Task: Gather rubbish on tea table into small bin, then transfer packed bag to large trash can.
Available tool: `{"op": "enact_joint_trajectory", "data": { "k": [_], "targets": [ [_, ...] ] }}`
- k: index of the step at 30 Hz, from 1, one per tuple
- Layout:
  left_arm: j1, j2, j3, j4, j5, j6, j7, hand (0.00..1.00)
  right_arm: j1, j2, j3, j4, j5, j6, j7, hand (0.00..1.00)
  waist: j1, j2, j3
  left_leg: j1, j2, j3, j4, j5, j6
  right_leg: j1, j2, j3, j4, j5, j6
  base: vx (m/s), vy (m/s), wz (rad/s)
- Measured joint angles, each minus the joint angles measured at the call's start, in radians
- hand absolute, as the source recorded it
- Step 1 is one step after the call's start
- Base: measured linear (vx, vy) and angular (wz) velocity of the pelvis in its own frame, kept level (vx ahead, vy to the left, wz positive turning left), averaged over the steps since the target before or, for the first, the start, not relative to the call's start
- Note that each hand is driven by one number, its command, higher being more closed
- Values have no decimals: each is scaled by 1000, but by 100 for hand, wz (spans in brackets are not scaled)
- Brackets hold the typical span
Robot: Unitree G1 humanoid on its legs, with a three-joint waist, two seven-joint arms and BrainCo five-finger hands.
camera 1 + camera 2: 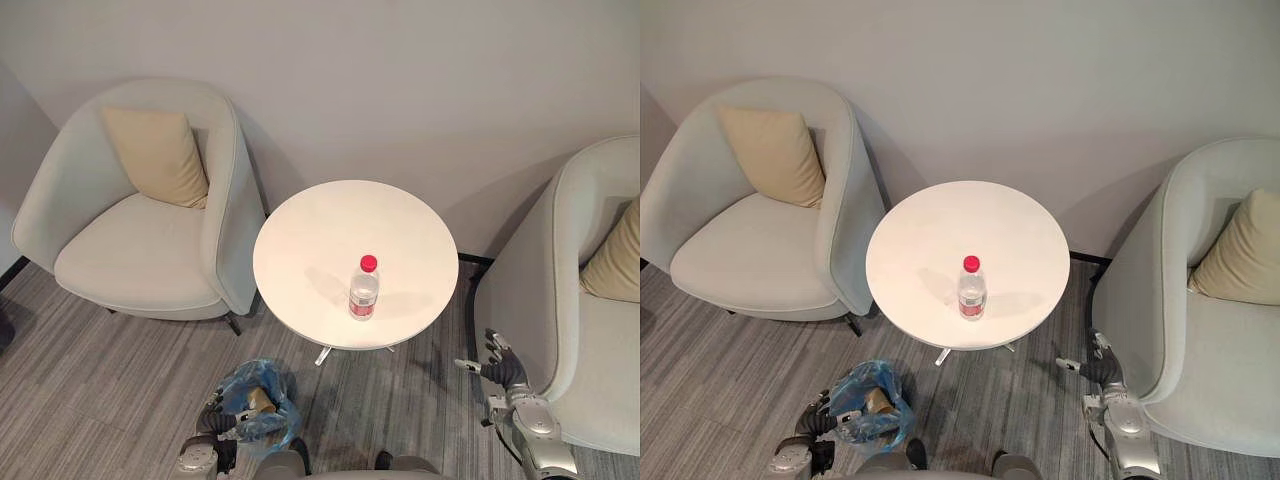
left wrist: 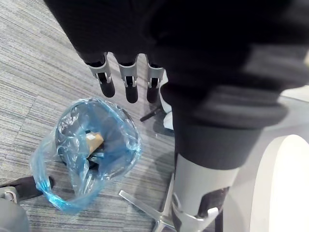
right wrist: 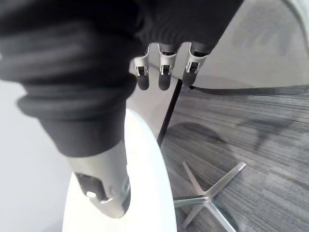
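Grey carpet [image 1: 100, 380], round white tea table [image 1: 300, 230]. Bottle [image 1: 364, 290], red cap, label print too small to read, stands upright near the table's front edge. Blue-bagged small bin [image 2: 133, 137] sits on the carpet, just beside the left hand [image 1: 216, 420], whose fingers are straight. Right hand [image 1: 499, 368] is relaxed and holds nothing, well apart from the bottle.

The round tea table [image 1: 330, 230] is showing a smooth, matt white top over a shiny metal base [image 3: 208, 200]. The water bottle [image 1: 364, 292] is looking like clear plastic. The bin bag [image 2: 72, 193] is gleaming as thin, crinkled blue plastic.
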Motion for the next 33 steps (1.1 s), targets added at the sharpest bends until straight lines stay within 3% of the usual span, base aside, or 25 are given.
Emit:
{"op": "enact_joint_trajectory", "data": {
  "k": [9,20,33],
  "targets": [
    [9,1,-3,-15,1,-7,-20,0,-51,-52,131,-66,-8,-44,61,0,1,-7,-5,-1,-4,-18,-6,8,6,16,0,-16,-25,15,-2,-7,-2,3],
    [29,3,-37,-15,2,-10,-40,0,-147,-90,260,-66,-6,-48,98,0,4,4,-6,-8,-11,-45,-33,32,6,8,-2,-31,-32,22,-3,-34,-11,6],
    [24,3,-47,-16,1,-14,-39,0,-257,-83,336,-63,-8,-54,62,0,23,35,13,-44,-16,-74,-32,38,6,-6,-4,-56,-31,22,-2,15,-10,5]
  ]
}}
